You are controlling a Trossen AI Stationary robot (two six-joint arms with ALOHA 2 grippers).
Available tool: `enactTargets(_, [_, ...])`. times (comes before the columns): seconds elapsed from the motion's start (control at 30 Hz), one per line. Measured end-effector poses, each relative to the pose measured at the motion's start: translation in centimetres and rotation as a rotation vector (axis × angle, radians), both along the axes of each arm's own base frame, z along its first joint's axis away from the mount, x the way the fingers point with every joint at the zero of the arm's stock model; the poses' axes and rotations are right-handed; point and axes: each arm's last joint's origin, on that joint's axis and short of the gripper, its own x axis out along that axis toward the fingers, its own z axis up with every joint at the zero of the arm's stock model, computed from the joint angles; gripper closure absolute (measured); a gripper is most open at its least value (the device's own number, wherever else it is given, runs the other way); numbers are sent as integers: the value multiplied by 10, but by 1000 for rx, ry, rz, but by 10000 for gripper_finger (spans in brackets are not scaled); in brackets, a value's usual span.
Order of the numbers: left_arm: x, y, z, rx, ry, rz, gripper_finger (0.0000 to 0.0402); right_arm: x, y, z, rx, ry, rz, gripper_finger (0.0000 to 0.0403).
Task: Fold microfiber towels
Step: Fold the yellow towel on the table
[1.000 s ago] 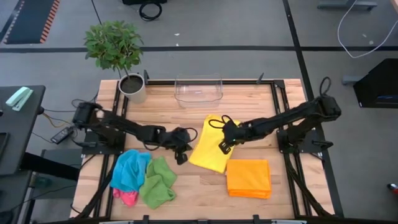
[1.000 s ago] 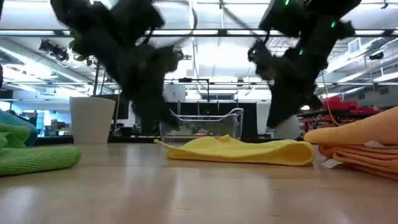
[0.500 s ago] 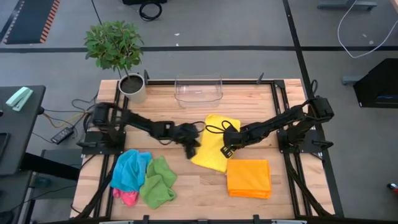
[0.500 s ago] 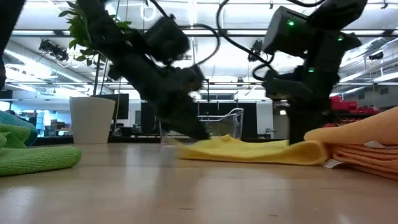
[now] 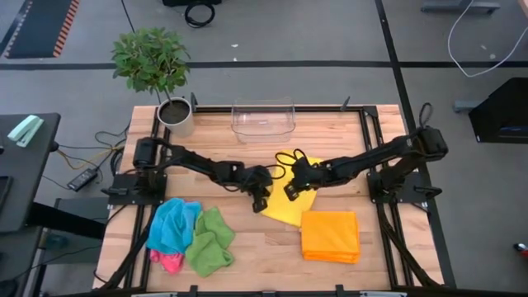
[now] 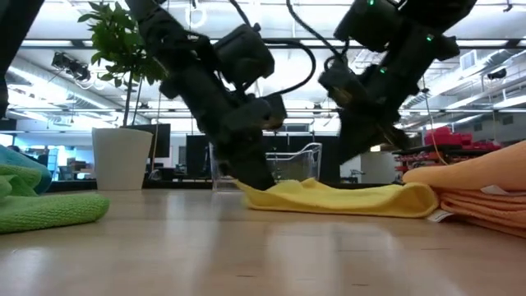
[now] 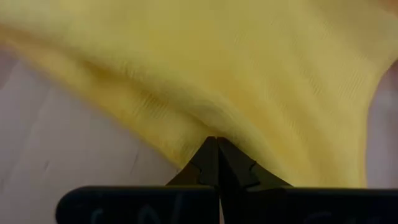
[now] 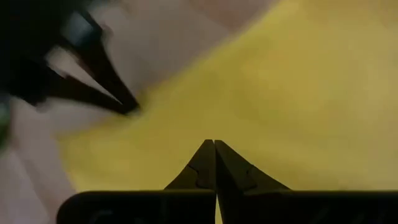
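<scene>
Both grippers, left and right, closed at my yellow towel; orange stack folded, pile waits.

Yellow towel: soft matt cloth, fine knit ribbing. Table: pale wood planks, smooth, slight sheen. Bin clear glossy plastic; fingers matt black plastic.

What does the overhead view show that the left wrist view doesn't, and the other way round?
Only the overhead view shows the folded orange towel stack, the blue, green and pink cloths heaped together, the clear plastic bin, the potted plant and the right gripper. Only the left wrist view shows the left gripper shut, its tips at the cloth's folded edge. Both show the yellow microfiber towel on the wooden table.
</scene>
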Motion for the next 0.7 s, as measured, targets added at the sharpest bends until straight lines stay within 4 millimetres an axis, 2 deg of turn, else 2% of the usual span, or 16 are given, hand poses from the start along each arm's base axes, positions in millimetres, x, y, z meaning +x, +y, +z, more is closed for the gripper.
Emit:
enactTargets(0.23, [-3,1,13,16,76,0,399,7,0,-34,13,95,2,401])
enactTargets(0.33, [-5,1,15,15,106,-2,398,8,1,-43,19,124,8,401])
enactTargets(0.5, [-12,-1,12,9,182,0,399,7,1,-44,26,145,5,401])
enactTargets(0.7, [-14,-2,16,-4,191,21,393,2,0,-40,17,171,9,401])
